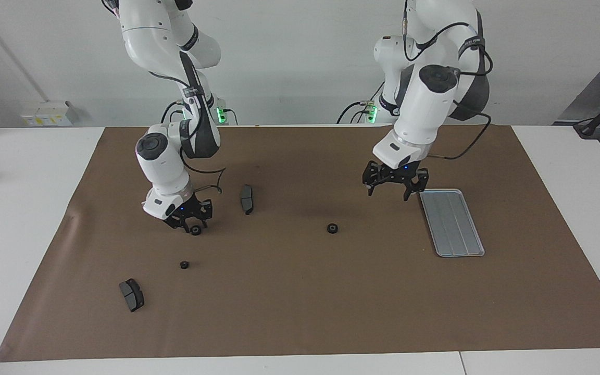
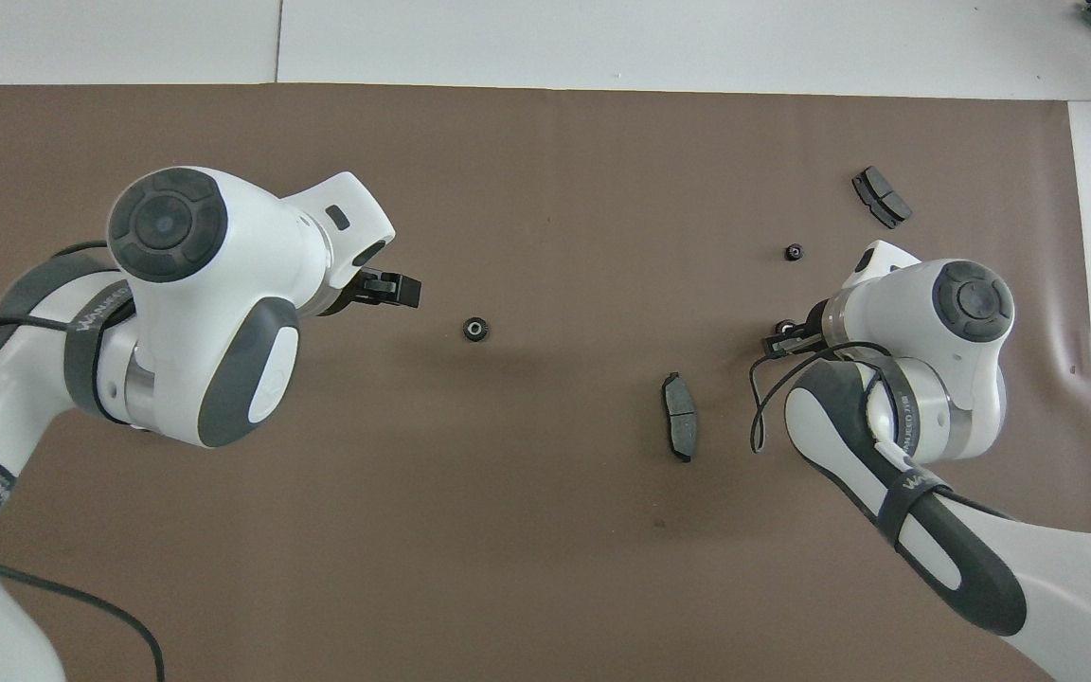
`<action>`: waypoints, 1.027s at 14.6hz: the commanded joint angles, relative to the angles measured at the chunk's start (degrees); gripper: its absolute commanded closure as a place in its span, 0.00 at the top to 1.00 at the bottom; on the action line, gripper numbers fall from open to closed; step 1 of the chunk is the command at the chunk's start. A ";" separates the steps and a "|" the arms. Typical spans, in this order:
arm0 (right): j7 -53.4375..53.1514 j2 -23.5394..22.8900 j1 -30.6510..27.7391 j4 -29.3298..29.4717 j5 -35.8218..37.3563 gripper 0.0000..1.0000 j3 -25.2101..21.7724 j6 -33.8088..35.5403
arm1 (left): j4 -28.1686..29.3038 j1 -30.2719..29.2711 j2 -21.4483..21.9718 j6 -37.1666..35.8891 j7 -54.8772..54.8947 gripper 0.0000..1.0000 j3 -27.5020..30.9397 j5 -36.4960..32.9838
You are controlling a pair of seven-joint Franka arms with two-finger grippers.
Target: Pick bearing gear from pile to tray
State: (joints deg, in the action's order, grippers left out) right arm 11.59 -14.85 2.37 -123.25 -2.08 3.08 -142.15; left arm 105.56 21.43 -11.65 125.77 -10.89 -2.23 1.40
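**A:** Why is the right gripper set so low?

**B:** It is lowered onto a bearing gear that lies on the brown mat of the worktop, toward the right arm's end. Its fingers are placed on either side of the ring, so a pick is judged to be in hand. Whether the ring is clamped yet cannot be told.

**A:** How is the rest of the pile spread? Twelve o'clock is taken as pointing away from the robots.

**B:** A curved pad is found at about eight o'clock of that gear, nearer to the robots. A middle ring is seen at nine o'clock, well apart. A small ring lies at twelve o'clock, farther out. A second pad is placed at two o'clock of that small ring, farthest of all. The parts are scattered singly, so each can be reached without another being disturbed.

**A:** And the left gripper?

**B:** It is held in the air over the mat, just beside the tray, with its fingers apart and nothing between them. Given that position, the middle ring is judged to be meant for it.

**A:** Where is the tray?

**B:** It is laid flat at nine o'clock of the middle ring, toward the left arm's end. No gear is seen in it, so the task is judged barely begun.
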 commanded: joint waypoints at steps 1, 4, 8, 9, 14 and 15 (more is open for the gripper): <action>1.86 1.58 -1.40 -2.34 -1.53 0.49 0.61 -1.46 | -0.71 3.09 -4.60 6.13 -5.19 1.00 0.91 -1.92; 1.16 1.58 -0.87 -2.34 -1.53 0.31 0.61 -1.46 | -4.12 3.96 -9.87 8.25 -7.12 1.00 0.91 -1.93; -1.90 1.23 -0.70 -0.95 -1.53 0.00 0.61 -1.29 | -4.40 5.55 -13.22 13.27 -9.85 1.00 0.91 -2.19; -2.96 1.23 -0.61 -0.07 -1.53 0.00 0.79 -0.42 | -4.05 6.68 -13.84 13.62 -10.55 1.00 0.91 -2.28; -9.91 3.16 0.18 7.22 -1.53 0.00 1.05 7.92 | 0.52 8.27 -13.40 15.56 -12.05 1.00 0.83 -2.37; -11.05 3.16 0.27 9.41 -1.53 0.00 1.05 10.20 | 1.22 8.27 -13.23 15.47 -12.14 1.00 0.82 -2.37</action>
State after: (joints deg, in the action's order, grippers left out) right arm 2.60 -12.54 2.30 -117.39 -2.13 3.81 -136.26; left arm 104.35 28.79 -25.99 139.82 -21.38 -2.20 0.68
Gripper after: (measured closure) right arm 0.678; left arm 0.000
